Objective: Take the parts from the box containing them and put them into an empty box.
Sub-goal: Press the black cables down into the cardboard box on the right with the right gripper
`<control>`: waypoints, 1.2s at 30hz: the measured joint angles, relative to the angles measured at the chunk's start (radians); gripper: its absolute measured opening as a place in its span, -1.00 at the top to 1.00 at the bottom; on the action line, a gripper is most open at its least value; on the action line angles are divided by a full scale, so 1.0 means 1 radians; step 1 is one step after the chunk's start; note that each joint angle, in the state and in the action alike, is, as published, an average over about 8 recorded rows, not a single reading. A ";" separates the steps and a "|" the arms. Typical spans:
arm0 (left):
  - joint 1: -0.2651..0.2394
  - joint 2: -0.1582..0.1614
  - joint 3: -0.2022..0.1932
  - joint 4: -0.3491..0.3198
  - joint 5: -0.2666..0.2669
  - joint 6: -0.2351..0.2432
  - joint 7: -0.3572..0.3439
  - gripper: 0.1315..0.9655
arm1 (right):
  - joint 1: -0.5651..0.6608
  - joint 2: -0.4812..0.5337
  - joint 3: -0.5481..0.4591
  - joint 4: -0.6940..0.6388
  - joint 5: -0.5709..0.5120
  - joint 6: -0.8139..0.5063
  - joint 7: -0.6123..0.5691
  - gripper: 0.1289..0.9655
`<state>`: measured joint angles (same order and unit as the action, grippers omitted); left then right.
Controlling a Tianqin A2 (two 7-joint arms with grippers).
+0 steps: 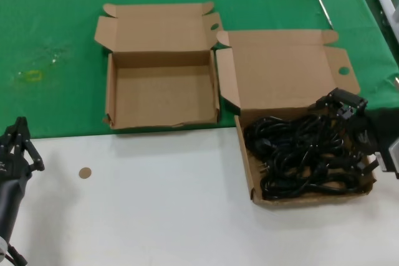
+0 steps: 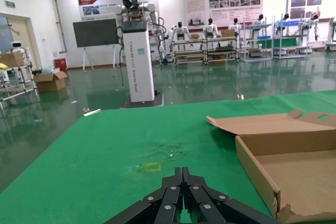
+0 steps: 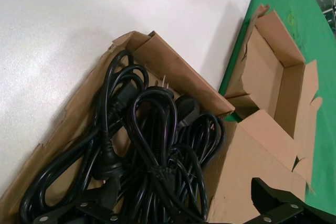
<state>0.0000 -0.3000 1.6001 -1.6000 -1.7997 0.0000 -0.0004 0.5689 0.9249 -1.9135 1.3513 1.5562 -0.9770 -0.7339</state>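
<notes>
White tabletop; tangled cords lie just beneath right hand.

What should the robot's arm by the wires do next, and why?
Probably lower the right gripper into the power cords and close on one. It hovers at the far right edge of the wider box, holding nothing, and the narrower box is empty. The left gripper waits over the white table.
</notes>
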 joint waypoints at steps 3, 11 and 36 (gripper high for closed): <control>0.000 0.000 0.000 0.000 0.000 0.000 0.000 0.95 | -0.001 -0.005 -0.001 -0.006 -0.003 0.004 -0.012 -0.85; 0.000 0.000 0.000 0.000 0.000 0.000 0.000 0.95 | -0.002 -0.018 -0.001 -0.016 -0.003 0.011 -0.034 -0.59; 0.000 0.000 0.000 0.000 0.000 0.000 0.000 0.95 | 0.004 -0.053 -0.007 -0.090 0.002 0.017 -0.114 0.47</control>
<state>0.0000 -0.3000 1.6001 -1.6000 -1.7997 0.0000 -0.0004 0.5727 0.8716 -1.9203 1.2614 1.5580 -0.9605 -0.8483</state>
